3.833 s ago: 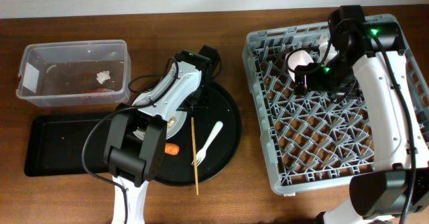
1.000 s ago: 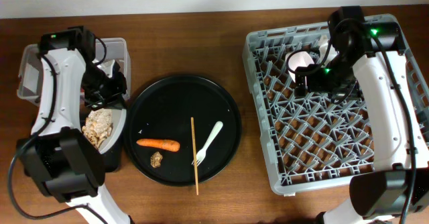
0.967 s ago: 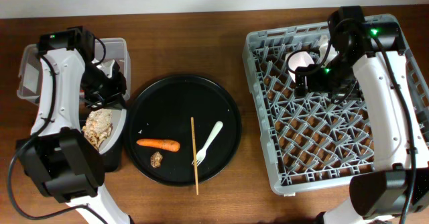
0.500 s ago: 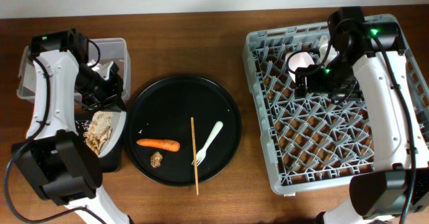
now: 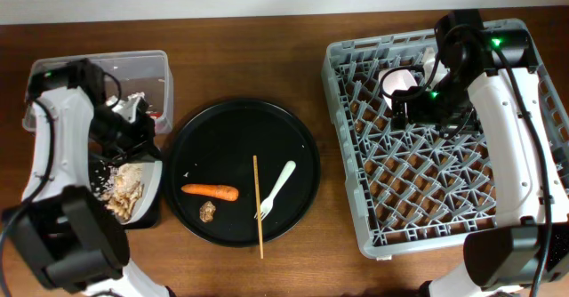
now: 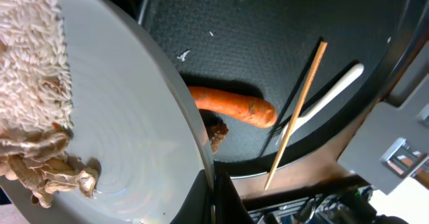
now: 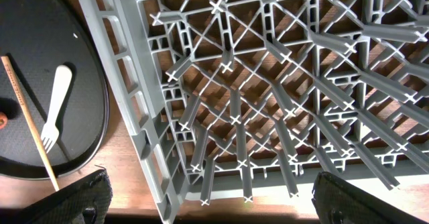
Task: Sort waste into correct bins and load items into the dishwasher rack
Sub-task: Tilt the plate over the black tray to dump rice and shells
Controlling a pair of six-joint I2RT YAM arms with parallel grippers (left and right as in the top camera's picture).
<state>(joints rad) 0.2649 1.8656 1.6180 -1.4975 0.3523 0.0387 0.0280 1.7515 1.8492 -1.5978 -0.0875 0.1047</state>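
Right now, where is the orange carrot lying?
In the overhead view, the carrot lies on the round black tray, in its lower left part, just above the small brown lump and left of the wooden chopstick.

left gripper (image 6: 211, 187) tight on the plate (image 6: 134, 123) rim, arm at far left; right gripper (image 7: 218, 200) wide apart, empty, downward

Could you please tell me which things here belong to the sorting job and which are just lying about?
Job: plate, food scraps, carrot, brown lump, fork, chopstick, clear tub, dishwasher rack.
Lying about: round black tray, wooden table.
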